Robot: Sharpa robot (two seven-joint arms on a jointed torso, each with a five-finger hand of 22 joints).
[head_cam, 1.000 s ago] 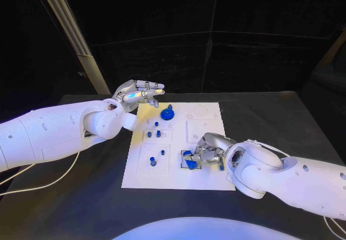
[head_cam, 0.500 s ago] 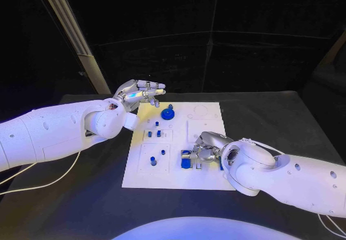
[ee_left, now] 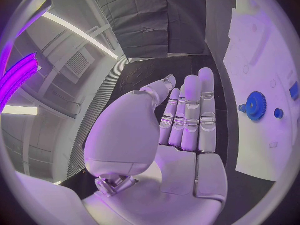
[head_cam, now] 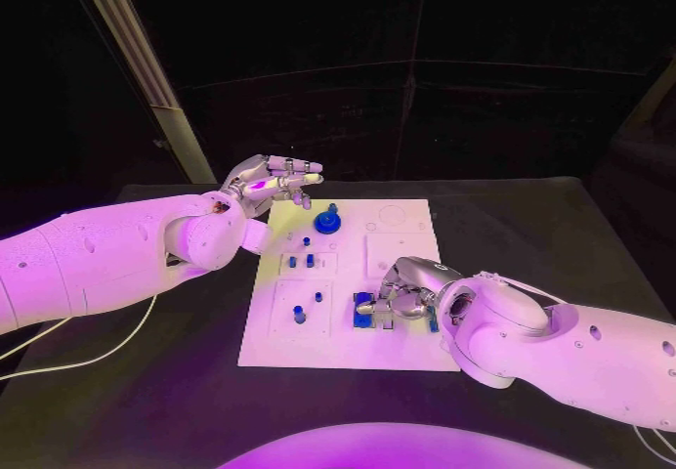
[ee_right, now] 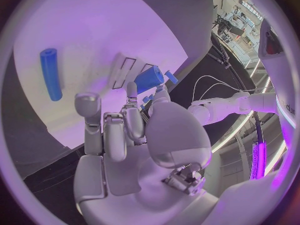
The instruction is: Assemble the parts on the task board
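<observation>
Right wrist view: my right hand (ee_right: 125, 130) pinches a small blue part (ee_right: 150, 78) at its fingertips over the task board (ee_right: 94, 45) — light, rigid, probably slick plastic, best taken across its sides.

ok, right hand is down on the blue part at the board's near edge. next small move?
Probably press the part down into its outline, then let go. The right hand sits low over the task board, fingertips around a blue part, but a full grip can't be confirmed. A blue peg lies loose beside it. The left hand hovers open, holding nothing.
</observation>
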